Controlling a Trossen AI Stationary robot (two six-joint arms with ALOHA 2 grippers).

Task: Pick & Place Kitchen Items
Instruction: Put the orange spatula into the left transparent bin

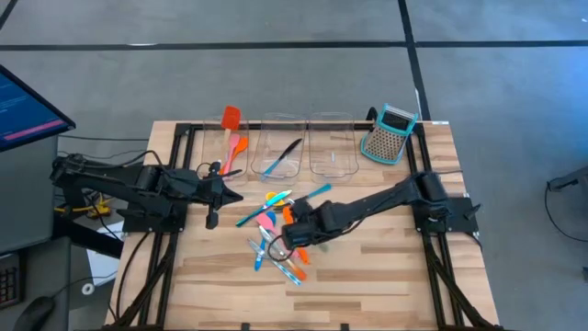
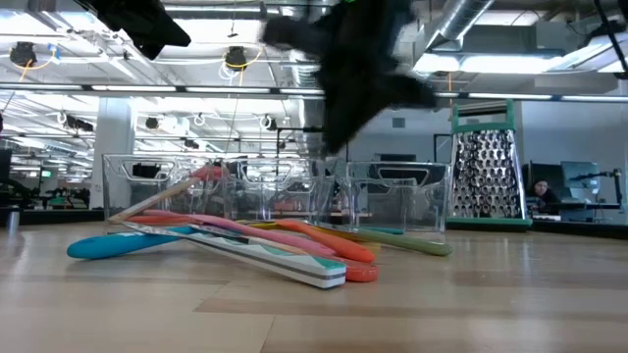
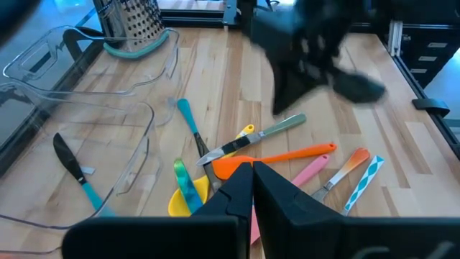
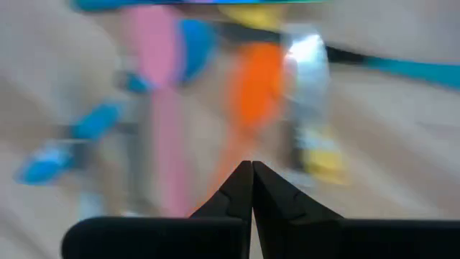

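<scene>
utensil pile blurred, right pincer smeared

Overhead looks down at a slant, low camera level; both share the utensil pile

Room: grey floor with dark seams; monitor at left of high view; exposed ceiling ducts, hanging lamps; wooden counter.

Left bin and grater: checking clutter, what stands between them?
In the high view, a second clear bin stands between the left bin and the grater.
</scene>
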